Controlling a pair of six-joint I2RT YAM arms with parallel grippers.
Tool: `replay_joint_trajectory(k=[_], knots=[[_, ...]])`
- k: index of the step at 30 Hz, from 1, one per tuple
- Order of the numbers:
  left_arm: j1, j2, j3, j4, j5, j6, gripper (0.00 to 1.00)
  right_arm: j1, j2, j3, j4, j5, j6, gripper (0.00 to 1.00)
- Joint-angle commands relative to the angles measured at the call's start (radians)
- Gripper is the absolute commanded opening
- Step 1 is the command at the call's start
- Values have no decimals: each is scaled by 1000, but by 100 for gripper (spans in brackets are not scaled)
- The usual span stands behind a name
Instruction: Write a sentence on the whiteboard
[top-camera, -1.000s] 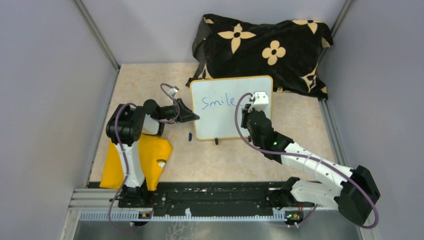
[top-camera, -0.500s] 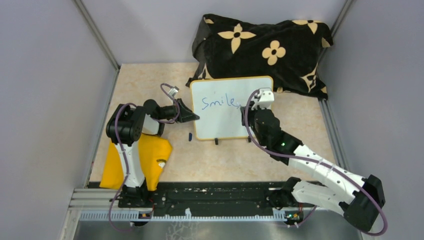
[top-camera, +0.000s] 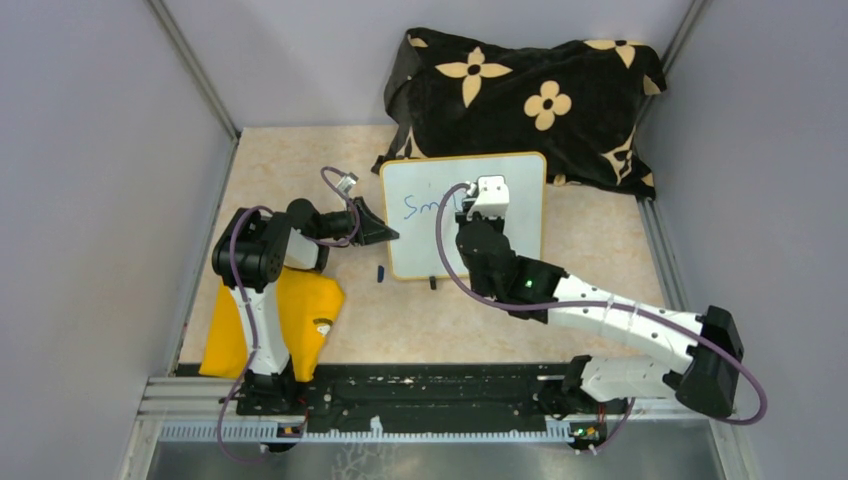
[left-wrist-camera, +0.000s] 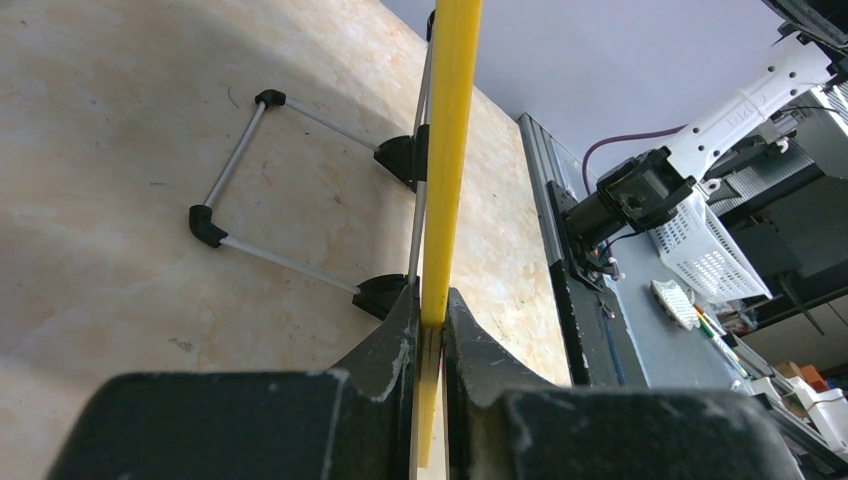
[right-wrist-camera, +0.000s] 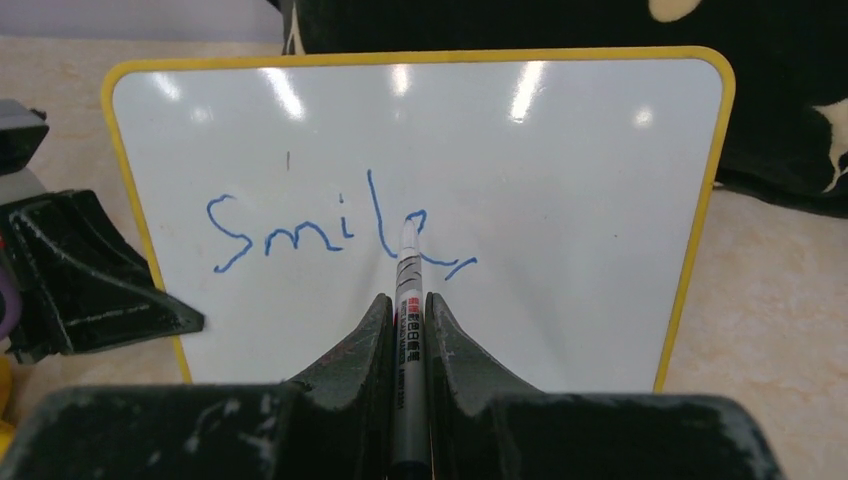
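Quick status on the writing job. The whiteboard (right-wrist-camera: 560, 200) is standing propped on its little wire stand toward the back of the desk (top-camera: 300, 170), just in front of the black flowered cloth (top-camera: 520, 90). The left claw (left-wrist-camera: 428, 300) is clamped on the board's yellow left edge, one finger on each face, so it's basically acting as a steady hand.

The right claw (right-wrist-camera: 405, 305) is closed tight around a marker (right-wrist-camera: 408, 330), which points straight at the board. The tip sits right over the end of the word. It looks like it's on the surface, but I honestly can't tell whether it's touching or just off it.

What's on the board: "Smile" in blue, a bit wobbly, with a small tail stroke trailing off after the last letter. That sits in the upper left half. The right side and the whole bottom strip are blank.

So my read is that one word is down and it isn't a sentence yet. At least a couple more words are needed, and there's plenty of room for them to the right or on a second line below. I'd call it early to midway.
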Motion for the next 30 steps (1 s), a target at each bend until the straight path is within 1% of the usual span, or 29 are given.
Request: replay_joint_trajectory(k=[1, 3, 5, 8, 10, 11, 12, 15, 22, 30], knots=[[-14, 40, 1, 238, 3, -4, 0, 9, -27, 26, 27, -76, -83, 0], [-14, 43, 1, 237, 4, -6, 0, 8, -73, -48, 163, -176, -148, 0], [-14, 43, 2, 238, 5, -6, 0, 5, -105, -98, 245, -238, -169, 0], [-14, 39, -1, 235, 5, -3, 0, -4, -69, -75, 223, -270, -162, 0], [-14, 40, -1, 234, 5, -3, 0, -3, -47, -66, 219, -294, -161, 3], [-14, 42, -1, 233, 5, -3, 0, -3, -39, -66, 223, -307, -157, 3], [-14, 42, -1, 233, 5, -3, 0, -3, -32, -67, 228, -320, -152, 0], [-14, 43, 0, 232, 5, -3, 0, -3, -13, -80, 261, -338, -135, 0], [-14, 45, 0, 233, 2, -3, 0, 10, 28, -121, 287, -336, -72, 0], [-14, 50, -1, 237, -4, -2, 0, 33, 78, -167, 276, -304, 23, 0]])
